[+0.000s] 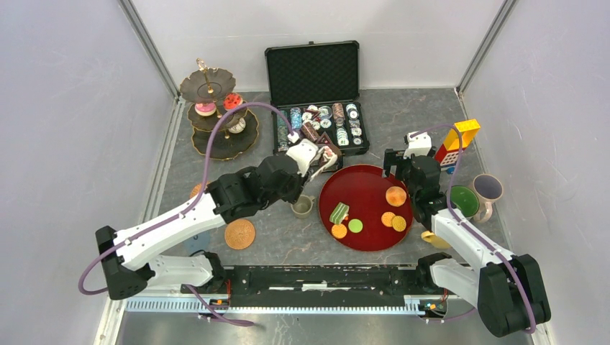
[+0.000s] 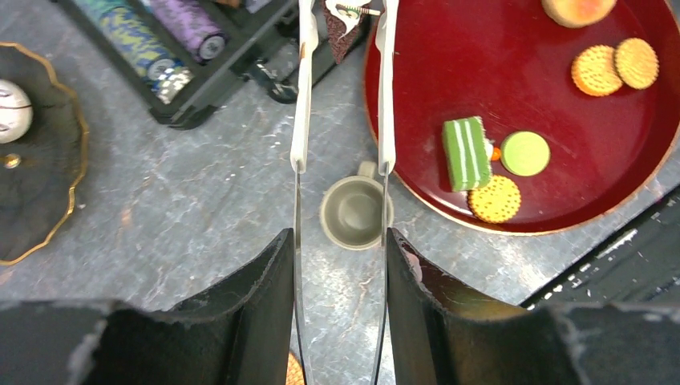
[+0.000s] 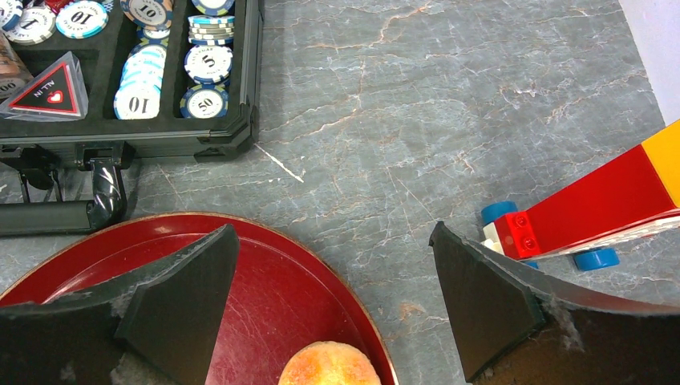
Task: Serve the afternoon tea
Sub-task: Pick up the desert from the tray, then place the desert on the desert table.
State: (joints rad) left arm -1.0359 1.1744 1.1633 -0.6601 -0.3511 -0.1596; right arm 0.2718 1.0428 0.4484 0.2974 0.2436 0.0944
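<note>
left hand [image 1: 308, 159] half-closed on the tongs [image 2: 301, 120], which pinch a chocolate cake slice [image 2: 341, 32] by the red tray's [image 1: 367, 183] far-left rim | stand [image 1: 208, 151] sits far-left across the counter, so my left arm's nearer imo | right hand [image 3: 333, 233] wide open, empty

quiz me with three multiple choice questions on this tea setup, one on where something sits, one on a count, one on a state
1. Where does the small grey mug stand?
A) on the red tray
B) on the table beside the red tray
C) on the tiered stand

2. How many green sweets lie on the red tray?
A) one
B) two
C) four

3. How is the right pincer?
A) open and empty
B) shut on a donut
C) shut on a mug

Answers:
1 B, the mug stands just off the tray's rim.
2 B, a striped green slice and a green round.
3 A, its jaws are spread wide with nothing between them.
</note>
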